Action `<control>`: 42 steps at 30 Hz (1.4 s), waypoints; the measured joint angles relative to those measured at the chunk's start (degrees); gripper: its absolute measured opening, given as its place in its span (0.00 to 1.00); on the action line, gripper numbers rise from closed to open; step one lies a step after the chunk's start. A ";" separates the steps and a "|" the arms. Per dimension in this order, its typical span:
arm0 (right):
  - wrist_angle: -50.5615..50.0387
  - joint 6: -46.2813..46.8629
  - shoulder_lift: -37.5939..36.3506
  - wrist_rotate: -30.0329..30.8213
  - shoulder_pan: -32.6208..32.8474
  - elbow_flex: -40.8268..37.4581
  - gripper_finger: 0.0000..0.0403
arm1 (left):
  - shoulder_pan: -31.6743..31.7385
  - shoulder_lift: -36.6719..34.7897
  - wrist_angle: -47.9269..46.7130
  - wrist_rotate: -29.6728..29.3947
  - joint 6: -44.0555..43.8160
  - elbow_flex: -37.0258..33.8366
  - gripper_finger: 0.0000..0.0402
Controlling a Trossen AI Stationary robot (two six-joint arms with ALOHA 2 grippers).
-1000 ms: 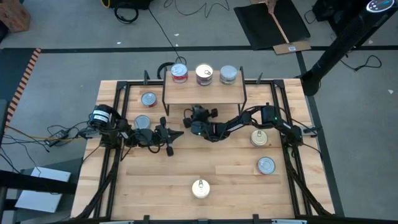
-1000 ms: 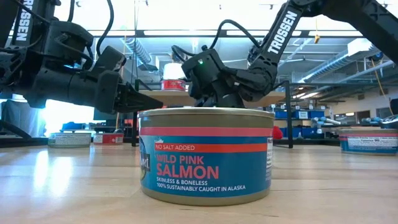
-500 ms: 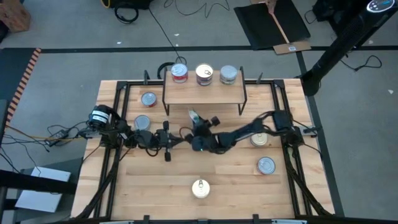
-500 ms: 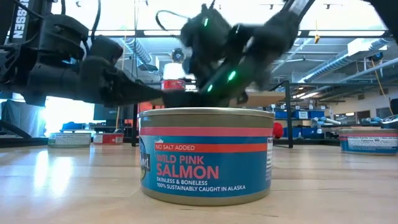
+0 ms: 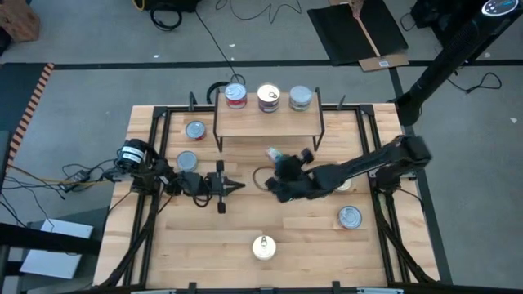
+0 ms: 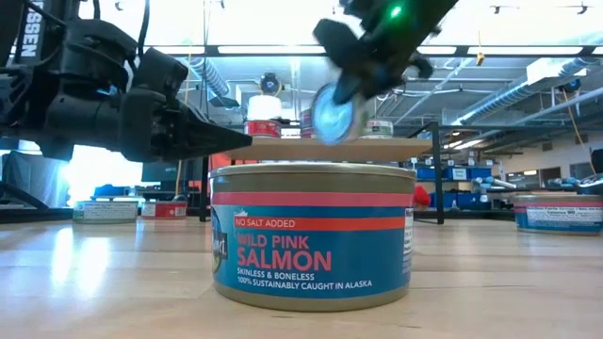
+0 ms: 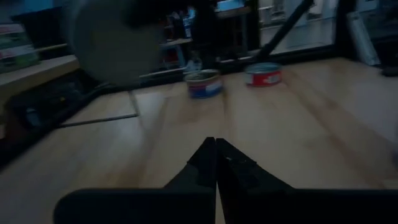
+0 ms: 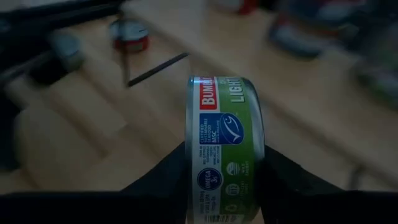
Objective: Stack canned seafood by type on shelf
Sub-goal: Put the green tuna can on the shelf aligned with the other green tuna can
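My right gripper [image 5: 276, 160] hangs in front of the shelf [image 5: 268, 124], shut on a green-labelled tin [image 8: 224, 124]. In the low view that tin [image 6: 332, 113] is above the shelf board [image 6: 283, 149]. Three tins [image 5: 268, 98] stand in a row on the shelf. My left gripper [image 5: 235, 186] is shut on nothing, level, left of the table's middle. Loose tins sit on their bases on the table: two at the left [image 5: 194, 129] [image 5: 186, 160], two at the right [image 5: 350, 216] and a salmon tin [image 6: 311, 235] at the near edge [image 5: 263, 247]. My right gripper pinches the green-labelled tin between its two fingers [image 8: 163, 177], one on each flat end, at the rim [image 8: 190, 168]. The fingers slant downward. The tin is lifted clear of the table and turned on edge, one round end [image 6: 330, 115] facing the near side.
One of the two tins at the right lies partly under my right arm. Black rails [image 5: 155, 147] run along the table's left and right sides. The shelf's thin black legs [image 5: 320, 135] stand just behind my right gripper. Bare wood lies between the grippers and the near edge.
My right gripper has risen fast from table height in front of the shelf to above the shelf board, drifting a little toward the table's right edge and rolling. The tin has come up with it and now stands on edge, clear of the table.
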 joint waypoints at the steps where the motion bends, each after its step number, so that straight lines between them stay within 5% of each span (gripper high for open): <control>1: -1.97 0.00 -2.09 0.18 -0.27 -0.04 0.35 | -0.05 0.00 0.01 0.70 0.02 0.03 0.02; 6: -8.72 0.21 -14.36 -4.42 -5.62 0.03 0.35 | -0.05 0.00 0.03 1.80 0.00 0.01 0.02; 11: -9.21 -3.06 -21.26 -19.87 -16.30 0.03 0.35 | -0.07 0.00 0.04 2.15 -0.18 0.03 0.02; 17: -9.26 -7.96 -20.99 -35.39 -28.26 0.00 0.35 | -0.07 0.00 0.07 2.14 -0.22 0.03 0.02; 26: -6.86 -9.92 -18.32 -48.26 -37.65 0.00 0.35 | -0.07 -0.02 -0.04 2.15 -0.26 0.12 0.02; 36: -6.86 -10.97 -16.10 -51.64 -41.31 0.09 0.35 | -0.07 -0.02 -0.28 2.15 -0.32 0.17 0.02; 42: -7.72 -12.02 -16.06 -50.34 -41.88 0.03 0.54 | -0.07 -0.02 -0.33 2.15 -0.39 0.21 0.02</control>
